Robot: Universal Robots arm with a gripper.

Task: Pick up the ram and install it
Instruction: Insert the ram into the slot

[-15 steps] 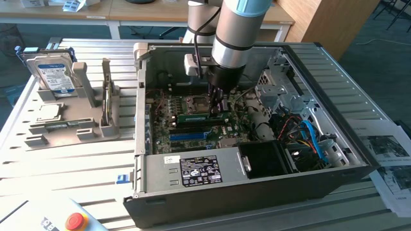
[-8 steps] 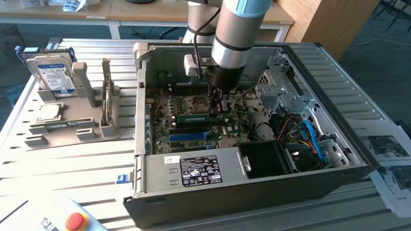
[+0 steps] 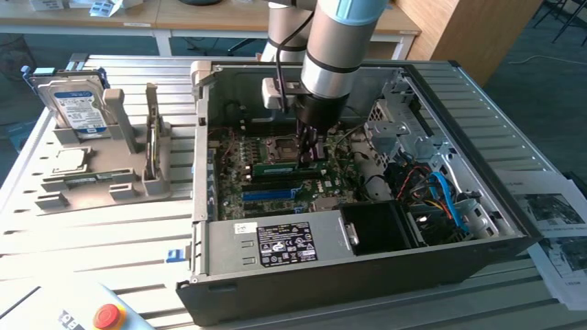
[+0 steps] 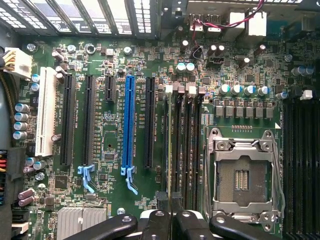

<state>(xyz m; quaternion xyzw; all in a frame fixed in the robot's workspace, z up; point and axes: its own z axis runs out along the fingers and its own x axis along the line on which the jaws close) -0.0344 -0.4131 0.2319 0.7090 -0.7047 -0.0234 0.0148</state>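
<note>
The ram (image 3: 275, 167), a thin green stick, lies level just above the motherboard inside the open computer case (image 3: 367, 268). My gripper (image 3: 309, 159) reaches straight down into the case and is shut on the ram's end nearest the exterior view's right. In the wrist view the ram (image 4: 168, 150) shows edge-on as a thin line running along the dark memory slots (image 4: 182, 145), beside the bare processor socket (image 4: 242, 175). My gripper (image 4: 171, 212) pinches it between its dark fingertips (image 4: 161, 202). Whether the ram sits down in a slot I cannot tell.
A grey holder (image 3: 137, 165) on the exterior view's left carries a hard drive (image 3: 78, 103) and a square silver processor chip (image 3: 69, 159). The case walls, power supply (image 3: 284, 244), drive cage (image 3: 403, 124) and cables (image 3: 440, 192) crowd the arm. A red button (image 3: 108, 316) sits at the front.
</note>
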